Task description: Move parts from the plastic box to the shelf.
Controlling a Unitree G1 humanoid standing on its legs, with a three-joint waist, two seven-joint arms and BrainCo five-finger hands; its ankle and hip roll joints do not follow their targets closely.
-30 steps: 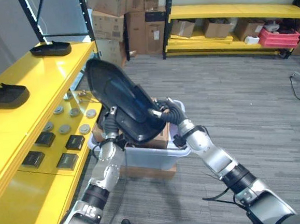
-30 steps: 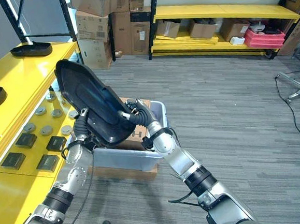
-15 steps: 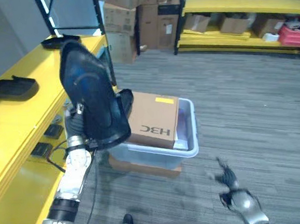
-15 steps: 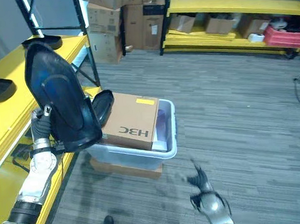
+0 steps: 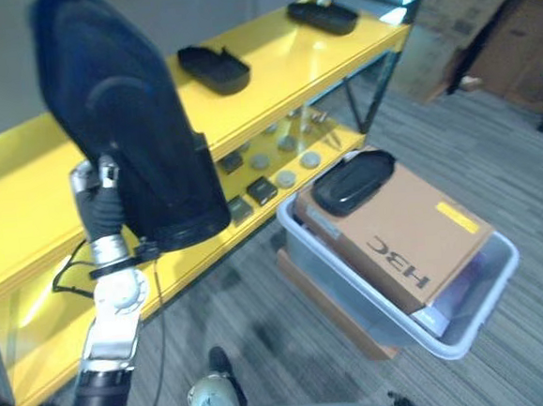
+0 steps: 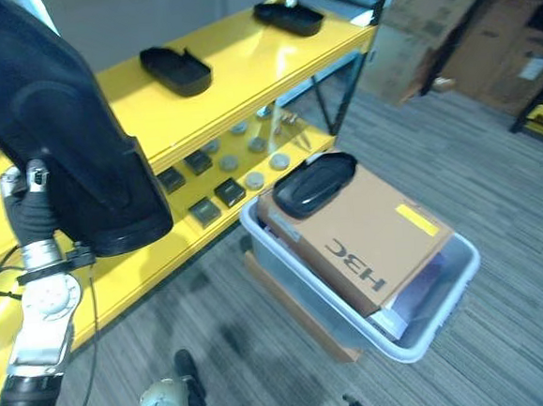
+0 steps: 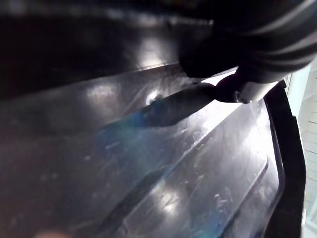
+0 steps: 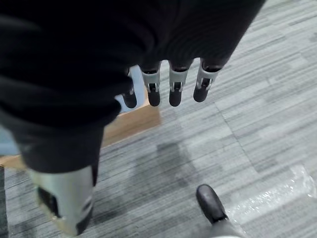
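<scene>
The right hand [image 8: 171,84] is seen in its wrist view hanging over the grey floor [image 8: 277,124], its fingers straight and relaxed, nothing held. At near left a large black part [image 5: 131,148] is held up in the left hand [image 5: 101,193], gripped at its left side edge; the part stands nearly upright, its long axis running up and slightly left, its glossy, oval, shell-like face turned toward the head cameras. It is raised in front of the yellow shelf [image 5: 27,199]. To the right, on the floor, a pale plastic box [image 5: 490,285] holds a brown carton [image 5: 415,239], on which a second, smaller black part [image 5: 354,179] lies flat. Farther off, two more black parts [image 5: 214,68] are laid on the shelf's top level, one beyond the other. On the lower level, small dark squares and grey discs [image 5: 277,155] are set out in rows.
</scene>
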